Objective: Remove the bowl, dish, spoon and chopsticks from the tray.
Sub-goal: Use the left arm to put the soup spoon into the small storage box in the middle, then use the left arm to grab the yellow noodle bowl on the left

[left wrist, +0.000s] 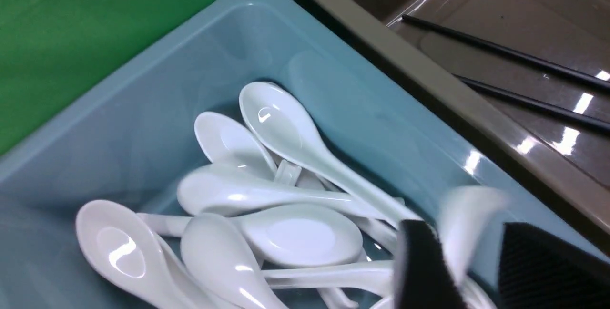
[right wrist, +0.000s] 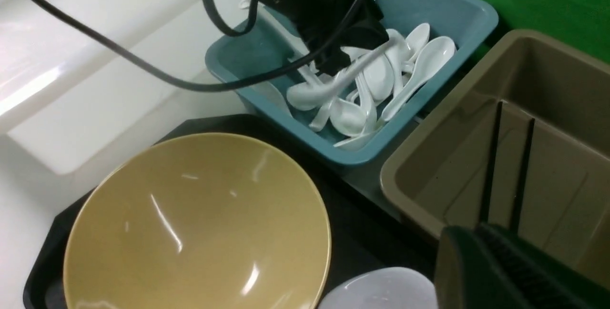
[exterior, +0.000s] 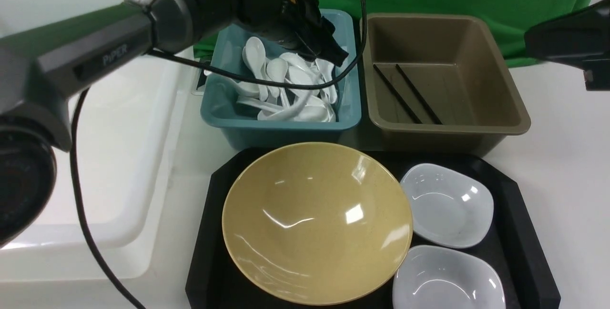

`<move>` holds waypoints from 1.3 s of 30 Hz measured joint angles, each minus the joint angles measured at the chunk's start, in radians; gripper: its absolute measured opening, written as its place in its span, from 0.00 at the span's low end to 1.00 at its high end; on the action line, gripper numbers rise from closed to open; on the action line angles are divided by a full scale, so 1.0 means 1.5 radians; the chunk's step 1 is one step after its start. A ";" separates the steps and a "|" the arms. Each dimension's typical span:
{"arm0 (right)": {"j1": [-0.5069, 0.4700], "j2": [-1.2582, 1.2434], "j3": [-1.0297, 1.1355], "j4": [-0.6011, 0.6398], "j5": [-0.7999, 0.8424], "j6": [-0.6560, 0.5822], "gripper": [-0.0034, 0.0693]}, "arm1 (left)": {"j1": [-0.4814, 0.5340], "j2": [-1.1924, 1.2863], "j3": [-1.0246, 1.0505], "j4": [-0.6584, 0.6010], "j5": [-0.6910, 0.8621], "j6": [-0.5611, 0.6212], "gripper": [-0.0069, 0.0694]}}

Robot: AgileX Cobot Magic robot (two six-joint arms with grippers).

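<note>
Spoon (left wrist: 469, 223) hangs blurred between the parted left fingers (left wrist: 424, 271) above the teal tub (exterior: 276, 132) at 12 o'clock from the bowl (exterior: 317, 223), and it may glance off the heaped spoons (exterior: 286, 85) and skip over the rim onto the table (exterior: 562, 166); right fingers (right wrist: 519, 266) sit clenched.

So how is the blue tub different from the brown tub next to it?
The blue tub holds a heap of white spoons; the brown tub holds just two black chopsticks. The brown tub also looks wider than the blue tub. Both are open rectangular tubs, standing side by side behind the black tray.
</note>
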 joint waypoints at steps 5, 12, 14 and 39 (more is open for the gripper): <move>0.000 0.005 0.000 -0.001 0.012 0.001 0.07 | 0.000 -0.032 0.000 0.046 0.109 -0.166 0.83; 0.000 0.006 0.000 -0.001 0.037 0.015 0.07 | -0.008 -0.149 0.044 0.054 0.456 -0.276 0.26; 0.000 0.006 0.000 -0.001 0.045 0.015 0.07 | -0.017 -0.173 0.084 0.047 0.473 -0.281 0.16; 0.000 0.006 0.000 -0.001 0.198 -0.058 0.07 | -0.029 -0.057 0.222 0.057 0.382 -0.337 0.58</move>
